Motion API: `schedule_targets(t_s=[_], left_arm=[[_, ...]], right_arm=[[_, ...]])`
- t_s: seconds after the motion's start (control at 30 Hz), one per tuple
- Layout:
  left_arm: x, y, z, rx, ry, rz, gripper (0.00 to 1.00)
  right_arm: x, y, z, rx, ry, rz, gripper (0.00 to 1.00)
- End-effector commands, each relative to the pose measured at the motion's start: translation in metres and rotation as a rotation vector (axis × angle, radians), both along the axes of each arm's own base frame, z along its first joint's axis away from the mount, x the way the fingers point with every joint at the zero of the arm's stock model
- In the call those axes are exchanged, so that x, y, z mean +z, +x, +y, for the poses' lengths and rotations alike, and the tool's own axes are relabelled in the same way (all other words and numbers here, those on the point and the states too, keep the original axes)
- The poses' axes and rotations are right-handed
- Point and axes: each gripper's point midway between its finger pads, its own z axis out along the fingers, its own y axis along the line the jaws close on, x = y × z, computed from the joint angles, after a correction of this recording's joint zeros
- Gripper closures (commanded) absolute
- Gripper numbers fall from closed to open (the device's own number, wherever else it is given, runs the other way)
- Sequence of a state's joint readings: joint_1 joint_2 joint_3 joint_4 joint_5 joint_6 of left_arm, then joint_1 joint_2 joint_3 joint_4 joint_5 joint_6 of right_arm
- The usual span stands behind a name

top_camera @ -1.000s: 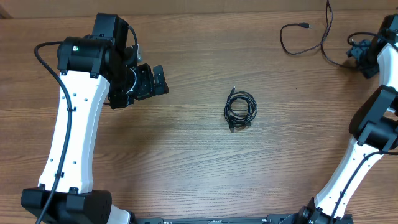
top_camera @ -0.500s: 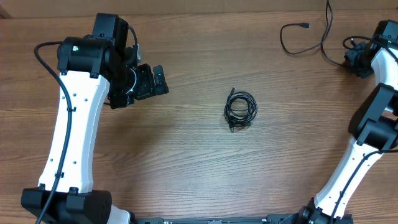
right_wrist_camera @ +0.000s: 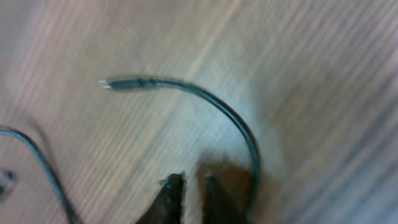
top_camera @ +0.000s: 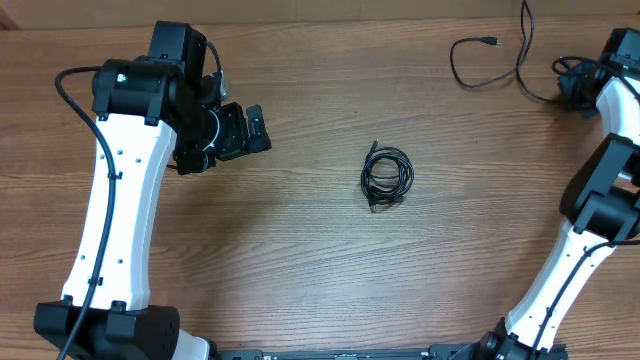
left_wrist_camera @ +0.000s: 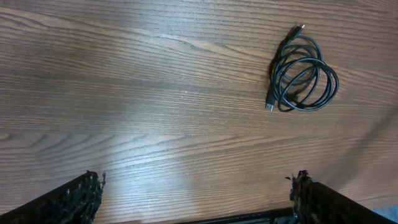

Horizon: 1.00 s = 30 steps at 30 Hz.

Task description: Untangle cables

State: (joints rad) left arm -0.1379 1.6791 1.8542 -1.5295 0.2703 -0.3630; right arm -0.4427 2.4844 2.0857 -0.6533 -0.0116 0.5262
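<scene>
A small coil of thin black cable (top_camera: 386, 178) lies mid-table, and it also shows at the upper right of the left wrist view as the coil (left_wrist_camera: 301, 71). A loose cable (top_camera: 470, 82) winds across the far right to my right gripper (top_camera: 572, 88). In the right wrist view this loose cable (right_wrist_camera: 239, 121) curves from its plug end (right_wrist_camera: 115, 83) down past the right side of my right gripper (right_wrist_camera: 194, 183). The jaws are nearly together with only bare wood in the slit. My left gripper (top_camera: 245, 130) hangs open left of the coil, its fingertips (left_wrist_camera: 84, 196) wide apart.
A further thin strand (top_camera: 527, 18) runs off the far edge near the loose cable. Another strand (right_wrist_camera: 37, 162) crosses the lower left of the right wrist view. The white left arm (top_camera: 120, 200) and right arm (top_camera: 585, 240) flank the wooden table (top_camera: 300, 280).
My right gripper has drawn its jaws together and shifted slightly toward the far edge. The coil and the left arm have not moved.
</scene>
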Motion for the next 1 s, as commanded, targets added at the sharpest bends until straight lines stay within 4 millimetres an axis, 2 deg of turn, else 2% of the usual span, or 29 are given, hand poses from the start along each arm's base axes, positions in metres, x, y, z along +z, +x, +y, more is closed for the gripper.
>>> schedule_targets(t_s=[0.0, 0.1, 0.3, 0.37, 0.47, 0.57, 0.6, 0.67, 0.7, 0.83, 0.97], left_arm=[[0.010, -0.002, -0.005, -0.020, -0.014, -0.033, 0.01], [0.010, -0.002, -0.005, -0.020, -0.014, -0.033, 0.00], [0.010, -0.002, -0.005, -0.020, -0.014, -0.033, 0.01], [0.010, -0.002, -0.005, -0.020, -0.014, -0.034, 0.00], [0.010, -0.002, -0.005, -0.020, -0.014, -0.033, 0.01], [0.010, -0.002, -0.005, -0.020, -0.014, -0.033, 0.01], [0.010, -0.002, -0.005, -0.019, -0.013, -0.033, 0.00], [0.010, -0.002, -0.005, -0.020, -0.014, -0.033, 0.01], [0.010, -0.002, -0.005, -0.020, -0.014, -0.033, 0.00], [0.010, -0.002, -0.005, -0.020, -0.014, -0.033, 0.00], [0.010, -0.002, -0.005, -0.020, -0.014, -0.033, 0.00]], right_arm=[[0.010, 0.018, 0.006, 0.081, -0.014, -0.076, 0.96], [0.022, 0.030, 0.012, 0.175, -0.023, -0.129, 0.96], [0.031, 0.019, 0.002, 0.032, 0.068, -0.119, 0.96], [0.027, 0.013, 0.000, 0.019, 0.082, -0.100, 0.74], [0.019, 0.001, -0.001, 0.000, 0.095, -0.044, 0.77], [0.013, -0.010, -0.002, -0.019, 0.088, 0.005, 0.70], [0.012, -0.012, -0.001, -0.021, 0.090, 0.016, 0.66], [0.009, -0.016, 0.001, -0.023, 0.101, 0.036, 0.45], [0.007, -0.019, 0.002, -0.030, 0.111, 0.047, 0.43], [-0.001, -0.023, 0.008, -0.037, 0.118, 0.074, 0.46], [-0.009, -0.016, 0.014, -0.021, 0.110, 0.058, 0.48]])
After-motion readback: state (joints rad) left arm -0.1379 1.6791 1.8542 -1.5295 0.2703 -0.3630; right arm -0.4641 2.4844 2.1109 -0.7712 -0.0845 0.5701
